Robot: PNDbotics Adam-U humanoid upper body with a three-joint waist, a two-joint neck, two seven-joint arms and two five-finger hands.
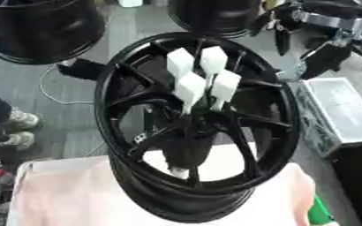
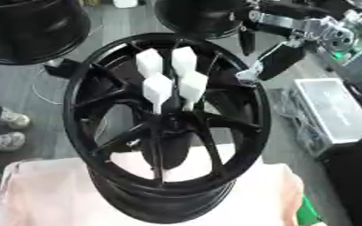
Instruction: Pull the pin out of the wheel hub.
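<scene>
Four white blocky pins (image 1: 202,79) stood clustered in the centre of the glossy black spoked wheel hub (image 2: 238,95), which sat on a pale cloth (image 1: 76,194). The right hand (image 2: 273,59) hung at the hub's upper right rim, fingers straight and released, holding nothing. Grey floor lay beyond.

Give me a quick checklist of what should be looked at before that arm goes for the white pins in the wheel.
1. White pins seated in the hub: ok, a cluster stands up from the centre.
2. Black wheel hub resting on the pale cloth: ok, upright, tilted slightly.
3. Right hand free: ok, fingers relaxed, holding nothing.
4. Right hand at the pins: not ok, it hangs by the rim's upper right, apart from them.
5. Left hand ready: cannot tell, it shows only partly, behind the wheel.
6. Way from hand to pins unblocked: ok, only spokes lie below.
</scene>
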